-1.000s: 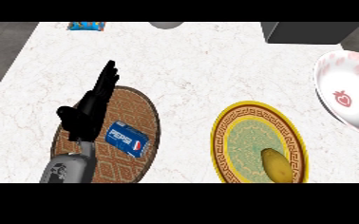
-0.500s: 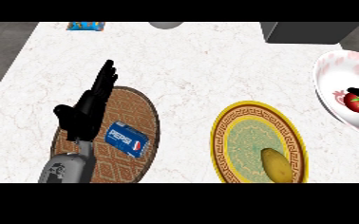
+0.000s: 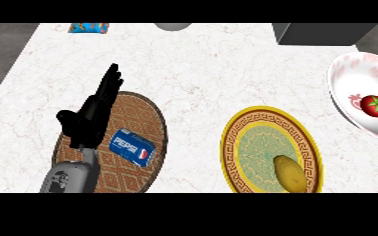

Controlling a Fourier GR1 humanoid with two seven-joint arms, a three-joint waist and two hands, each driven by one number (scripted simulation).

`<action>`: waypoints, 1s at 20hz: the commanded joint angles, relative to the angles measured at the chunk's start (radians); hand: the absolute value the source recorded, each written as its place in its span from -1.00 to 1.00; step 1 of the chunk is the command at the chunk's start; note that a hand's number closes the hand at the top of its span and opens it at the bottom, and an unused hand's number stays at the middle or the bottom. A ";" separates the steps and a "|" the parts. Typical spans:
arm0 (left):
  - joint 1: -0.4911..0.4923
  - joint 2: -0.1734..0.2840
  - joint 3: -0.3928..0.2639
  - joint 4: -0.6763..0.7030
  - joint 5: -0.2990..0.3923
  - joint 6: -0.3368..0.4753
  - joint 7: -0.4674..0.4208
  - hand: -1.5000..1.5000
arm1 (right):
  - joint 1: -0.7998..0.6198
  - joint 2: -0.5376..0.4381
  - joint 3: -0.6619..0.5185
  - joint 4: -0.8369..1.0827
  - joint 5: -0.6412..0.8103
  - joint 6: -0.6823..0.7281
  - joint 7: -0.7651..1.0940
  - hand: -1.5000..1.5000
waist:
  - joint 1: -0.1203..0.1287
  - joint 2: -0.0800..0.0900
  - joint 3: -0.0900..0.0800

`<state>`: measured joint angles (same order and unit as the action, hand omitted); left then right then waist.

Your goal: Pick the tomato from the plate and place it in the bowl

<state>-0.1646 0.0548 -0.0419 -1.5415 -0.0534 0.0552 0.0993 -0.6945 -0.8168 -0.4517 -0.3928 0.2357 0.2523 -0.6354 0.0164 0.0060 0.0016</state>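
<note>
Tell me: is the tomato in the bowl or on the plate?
In the bowl. The tomato lies inside the white bowl at the right edge; the yellow-rimmed plate holds only a yellowish food item.

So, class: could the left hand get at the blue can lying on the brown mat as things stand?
Probably yes. The left hand is open above the brown mat, right beside the blue can, with nothing between them.

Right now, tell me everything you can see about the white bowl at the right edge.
The bowl is white with faint pink floral marks on its inside, glossy like ceramic. It stands upright on the marble counter, cut off by the view's right edge. A red tomato with a green stem lies inside, near a small red printed motif. No hand touches it.
</note>
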 commanded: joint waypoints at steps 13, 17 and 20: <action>0.020 -0.028 -0.034 -0.041 -0.026 0.013 0.008 0.00 | 0.119 -0.194 -0.116 0.166 -0.140 0.403 -0.094 -1.00 | 0.005 0.004 0.003; 0.026 -0.017 -0.003 0.005 0.001 -0.006 -0.029 0.00 | 0.217 -0.169 -0.095 0.133 -0.140 0.456 -0.171 -1.00 | -0.009 0.001 0.003; 0.014 -0.030 -0.019 0.030 -0.030 0.015 -0.045 0.00 | 0.238 -0.179 -0.089 0.120 -0.146 0.469 -0.174 -1.00 | -0.011 0.001 0.002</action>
<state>-0.1531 0.0347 -0.0507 -1.5371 -0.0680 0.0629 0.0812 -0.5160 -1.0005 -0.5440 -0.2747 0.0963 0.5680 -0.6544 0.0101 0.0069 0.0038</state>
